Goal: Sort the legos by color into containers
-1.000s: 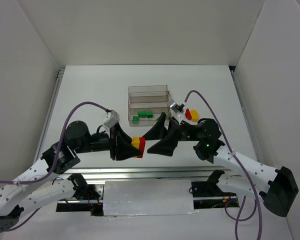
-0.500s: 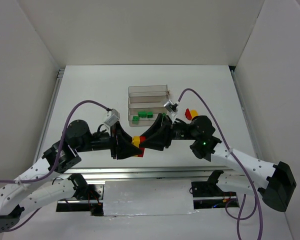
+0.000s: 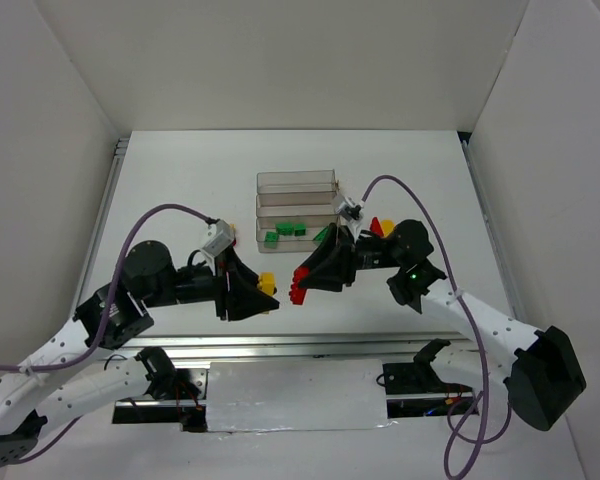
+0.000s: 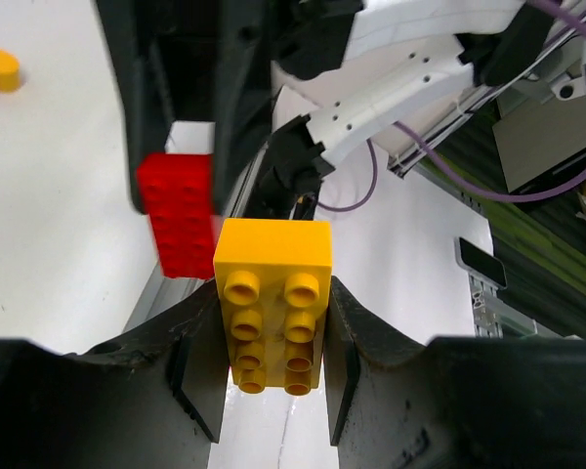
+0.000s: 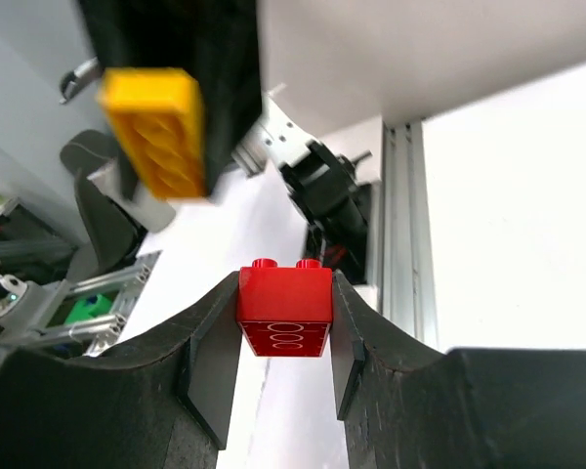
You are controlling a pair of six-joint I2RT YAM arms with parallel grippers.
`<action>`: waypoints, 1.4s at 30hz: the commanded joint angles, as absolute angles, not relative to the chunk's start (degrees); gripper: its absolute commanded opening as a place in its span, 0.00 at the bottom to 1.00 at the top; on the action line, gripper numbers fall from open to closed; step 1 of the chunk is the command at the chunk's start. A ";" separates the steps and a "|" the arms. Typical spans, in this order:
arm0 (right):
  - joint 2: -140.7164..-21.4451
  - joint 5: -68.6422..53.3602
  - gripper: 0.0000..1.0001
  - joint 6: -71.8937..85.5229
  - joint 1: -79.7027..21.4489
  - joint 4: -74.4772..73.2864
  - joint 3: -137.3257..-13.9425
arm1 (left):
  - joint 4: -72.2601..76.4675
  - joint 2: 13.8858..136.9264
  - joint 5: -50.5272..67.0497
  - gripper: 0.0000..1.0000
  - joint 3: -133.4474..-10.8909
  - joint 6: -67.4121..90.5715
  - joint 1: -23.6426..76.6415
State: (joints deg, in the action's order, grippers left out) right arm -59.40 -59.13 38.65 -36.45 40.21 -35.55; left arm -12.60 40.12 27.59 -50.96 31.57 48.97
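Each tool clamps one brick, facing the other.
Left tool (image 3: 264, 291) grips the yellow brick (image 3: 267, 282), right tool (image 3: 302, 282) the red brick (image 3: 298, 286), just apart above the worktop (image 3: 180, 180) by its near edge; containers (image 3: 296, 205) sit mid-worktop.

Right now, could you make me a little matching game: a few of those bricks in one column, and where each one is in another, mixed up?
Things:
1. yellow brick
2. red brick
3. green bricks

Places:
A. lying in the nearest trough of the clear tray
B. clamped in the left gripper
C. clamped in the right gripper

Pairs: 1-B, 2-C, 3-A.
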 commanded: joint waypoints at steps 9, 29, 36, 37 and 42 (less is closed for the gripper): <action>-69.75 -8.06 0.00 31.72 -30.41 4.07 -49.99 | -24.68 41.65 5.78 0.00 -59.32 31.01 49.13; -103.44 29.27 0.00 40.08 -30.59 -5.45 -76.19 | -26.11 41.13 5.44 0.00 -51.07 33.31 48.96; -108.19 26.99 0.19 37.01 -30.67 -6.24 -80.59 | -22.50 41.13 8.17 0.00 -48.52 33.22 48.96; -108.63 26.63 0.20 36.74 -30.67 -6.24 -81.20 | -22.41 41.13 8.26 0.00 -48.43 33.14 48.96; -107.85 24.35 0.62 36.65 -30.76 -6.25 -80.86 | -22.24 40.96 8.26 0.00 -48.43 33.13 48.96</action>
State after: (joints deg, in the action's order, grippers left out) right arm -108.44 25.08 37.34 -30.59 -6.09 -78.81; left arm -25.47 41.52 7.16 -48.23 33.26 49.04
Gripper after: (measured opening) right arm 0.586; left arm 0.483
